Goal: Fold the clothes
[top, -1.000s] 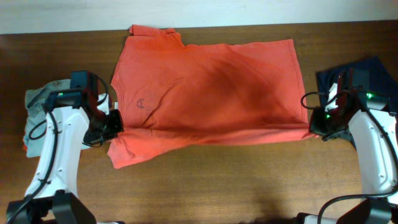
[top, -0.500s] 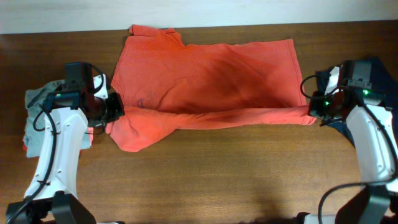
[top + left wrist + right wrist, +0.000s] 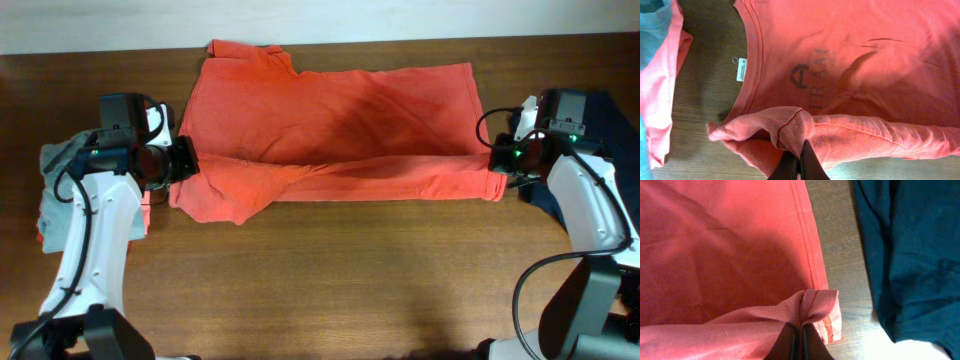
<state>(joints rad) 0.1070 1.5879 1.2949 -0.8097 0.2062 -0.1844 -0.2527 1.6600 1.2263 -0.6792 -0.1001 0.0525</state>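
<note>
My left tool point(image 3: 186, 160) clamps the near edge of the orange shirt point(image 3: 340, 120) at 9 o'clock; my right tool point(image 3: 494, 160) pinches its hem corner at 3 o'clock. Gripping both ends should hold the fold straight. The shirt lies spread on the counter point(image 3: 350, 290) toward 12 o'clock.

The left arm point(image 3: 95, 230) and right arm point(image 3: 600, 215) bend at the elbow and reach inward. The left pincer point(image 3: 186, 160) and right pincer point(image 3: 494, 160) are each closed tight, pinching a fold of the orange-red T-shirt point(image 3: 330, 120).
</note>
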